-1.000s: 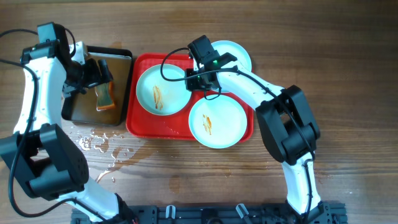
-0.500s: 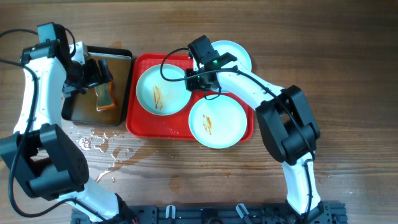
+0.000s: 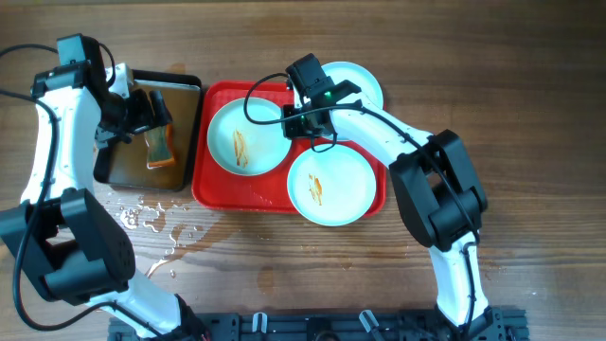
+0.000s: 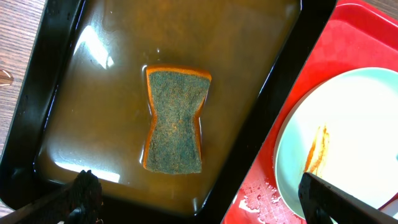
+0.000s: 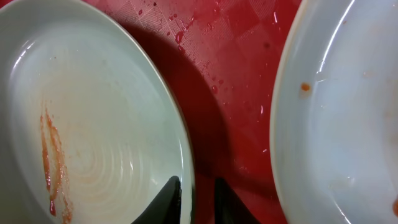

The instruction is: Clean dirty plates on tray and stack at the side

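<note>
A red tray (image 3: 216,189) lies in the middle of the wooden counter (image 3: 530,76) with three pale plates on it. The left-hand plate (image 3: 246,137) and the near right plate (image 3: 331,185) each carry an orange-brown streak at the centre. The far plate (image 3: 365,83) sits at the tray's far right corner, partly hidden by the right arm. The right end effector (image 5: 196,188) is down between the plates, its jaws narrow and slightly open astride the rim of the left-hand plate, one finger inside and one over wet red tray. Just left of the tray, a black pan (image 4: 37,93) of brownish water holds a sponge (image 4: 175,121). The left end effector (image 4: 196,183) hangs above it, spread wide and holding nothing. Spilled water (image 3: 151,218) dots the counter near the pan.
</note>
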